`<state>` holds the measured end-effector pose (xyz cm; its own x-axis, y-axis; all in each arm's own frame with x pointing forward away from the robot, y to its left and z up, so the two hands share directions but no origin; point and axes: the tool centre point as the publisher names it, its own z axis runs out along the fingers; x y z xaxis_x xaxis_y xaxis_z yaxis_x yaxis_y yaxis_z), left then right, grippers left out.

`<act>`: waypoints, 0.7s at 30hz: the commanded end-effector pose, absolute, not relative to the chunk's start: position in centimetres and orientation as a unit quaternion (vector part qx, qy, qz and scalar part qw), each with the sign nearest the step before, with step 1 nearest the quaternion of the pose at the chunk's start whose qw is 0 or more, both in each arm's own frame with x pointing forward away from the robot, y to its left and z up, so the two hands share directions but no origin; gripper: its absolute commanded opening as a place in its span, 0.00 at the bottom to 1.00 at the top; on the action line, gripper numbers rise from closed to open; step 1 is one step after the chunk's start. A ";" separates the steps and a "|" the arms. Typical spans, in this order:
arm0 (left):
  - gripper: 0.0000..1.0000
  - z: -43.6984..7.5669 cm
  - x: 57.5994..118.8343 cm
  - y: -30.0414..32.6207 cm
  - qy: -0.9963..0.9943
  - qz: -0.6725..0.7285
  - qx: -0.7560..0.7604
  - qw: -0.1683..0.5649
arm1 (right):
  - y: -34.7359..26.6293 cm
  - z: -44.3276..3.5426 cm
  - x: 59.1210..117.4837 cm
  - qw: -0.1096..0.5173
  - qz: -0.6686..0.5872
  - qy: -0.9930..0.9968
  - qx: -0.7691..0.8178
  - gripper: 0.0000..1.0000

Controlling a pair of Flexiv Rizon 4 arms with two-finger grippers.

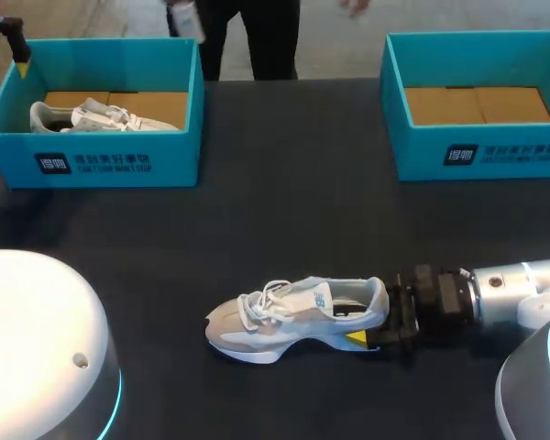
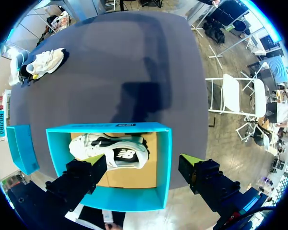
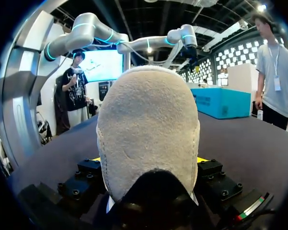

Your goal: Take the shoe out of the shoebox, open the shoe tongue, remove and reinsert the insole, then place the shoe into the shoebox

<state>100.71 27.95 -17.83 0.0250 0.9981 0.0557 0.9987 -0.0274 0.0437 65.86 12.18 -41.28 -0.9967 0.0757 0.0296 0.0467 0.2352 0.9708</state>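
Observation:
A grey-and-white shoe (image 1: 293, 316) lies on its sole on the dark table (image 1: 284, 220), toe to the left, laces tied. My right gripper (image 1: 376, 316) is level with the table at the shoe's heel (image 3: 149, 120), which fills its wrist view right ahead of the gripper (image 3: 148, 160). A second white shoe (image 1: 101, 116) lies in the left teal shoebox (image 1: 101, 156). High above that box (image 2: 165, 163) my left gripper (image 2: 141, 163) hangs open and empty, looking down on the boxed shoe (image 2: 110, 151). The table shoe (image 2: 43, 62) shows far off in that view.
An empty teal shoebox (image 1: 477, 151) with a cardboard floor stands at the back right; it also shows in the left wrist view as the shoebox (image 2: 21, 148) beside the first. A white joint of my left arm covers the near left corner.

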 end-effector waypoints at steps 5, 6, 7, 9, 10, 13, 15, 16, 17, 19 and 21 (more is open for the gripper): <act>1.00 -17.8 100.6 28.0 -0.697 -0.036 -0.716 0.004 | 12.3 -41.3 65.2 0.031 0.623 0.780 0.049 0.00; 1.00 -17.8 100.6 28.0 -0.697 -0.036 -0.716 0.004 | 12.3 -41.3 65.2 0.032 0.624 0.780 0.050 0.00; 1.00 -17.8 100.6 28.0 -0.697 -0.036 -0.716 0.004 | 12.3 -41.4 65.2 0.033 0.624 0.779 0.050 0.00; 1.00 -17.8 100.6 28.0 -0.697 -0.036 -0.716 0.004 | 12.4 -41.4 65.2 0.035 0.625 0.779 0.051 0.00; 1.00 -17.8 100.6 28.0 -0.697 -0.036 -0.716 0.004 | 12.4 -41.4 65.2 0.036 0.625 0.778 0.051 0.00; 1.00 -17.8 100.6 28.0 -0.697 -0.036 -0.716 0.004 | 12.4 -41.3 65.1 0.036 0.626 0.777 0.051 0.00; 1.00 -17.8 100.6 28.0 -0.697 -0.036 -0.716 0.004 | 12.3 -41.2 65.2 0.034 0.628 0.776 0.052 0.00; 1.00 -17.8 100.6 28.0 -0.697 -0.036 -0.716 0.004 | 12.3 -41.2 65.2 0.034 0.628 0.776 0.052 0.00; 1.00 -17.8 100.6 28.0 -0.697 -0.036 -0.716 0.004 | 12.3 -41.2 65.2 0.034 0.628 0.776 0.052 0.00; 1.00 -17.8 100.6 28.0 -0.697 -0.036 -0.716 0.004 | 12.3 -41.2 65.2 0.034 0.628 0.776 0.052 0.00; 1.00 -17.8 100.6 28.0 -0.697 -0.036 -0.716 0.004 | 12.3 -41.2 65.2 0.034 0.628 0.776 0.052 0.00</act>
